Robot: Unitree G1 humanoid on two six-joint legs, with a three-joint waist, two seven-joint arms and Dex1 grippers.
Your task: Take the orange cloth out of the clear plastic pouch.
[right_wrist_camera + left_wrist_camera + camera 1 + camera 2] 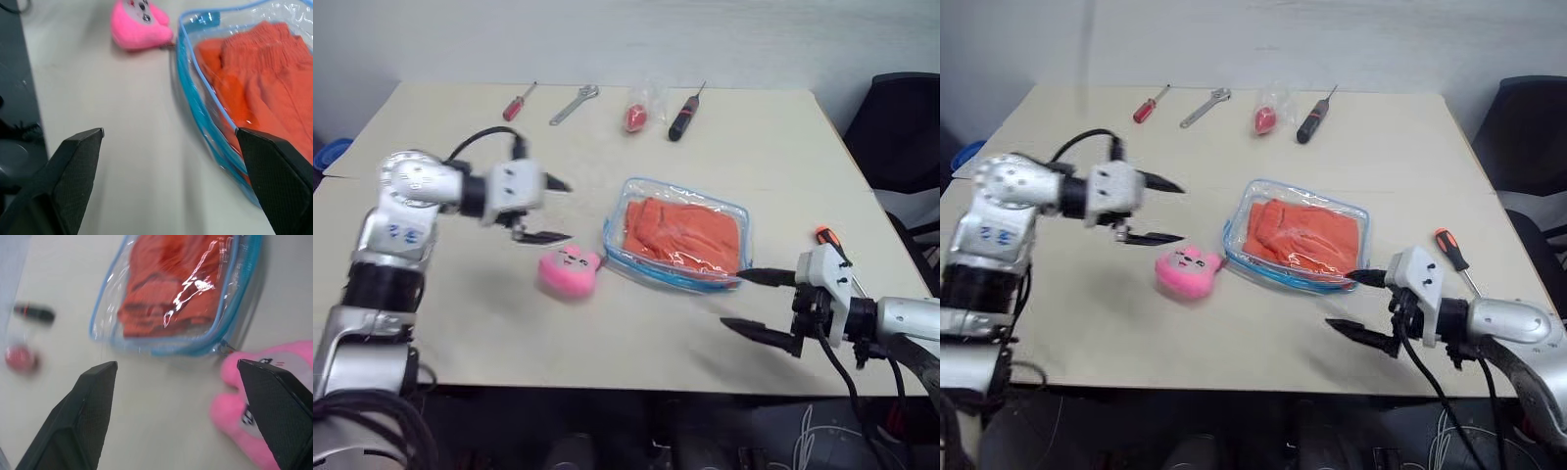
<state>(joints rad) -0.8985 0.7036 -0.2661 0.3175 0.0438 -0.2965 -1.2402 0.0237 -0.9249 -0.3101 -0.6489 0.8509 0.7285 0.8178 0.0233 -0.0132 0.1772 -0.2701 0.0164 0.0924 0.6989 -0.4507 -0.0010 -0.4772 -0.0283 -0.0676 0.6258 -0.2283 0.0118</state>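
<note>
The orange cloth lies folded inside the clear plastic pouch at the frame's centre, glare blurring its lower folds. The pink plush charm sits just left of the pouch; its chain is hard to make out. The left gripper, centre-left, and the right gripper, lower right, both gape wide, holding nothing.

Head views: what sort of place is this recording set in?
Probably an office or lab test station: a plain beige table against a bare wall, a black office chair beside it, and hand tools like a wrench laid out in a row.
</note>
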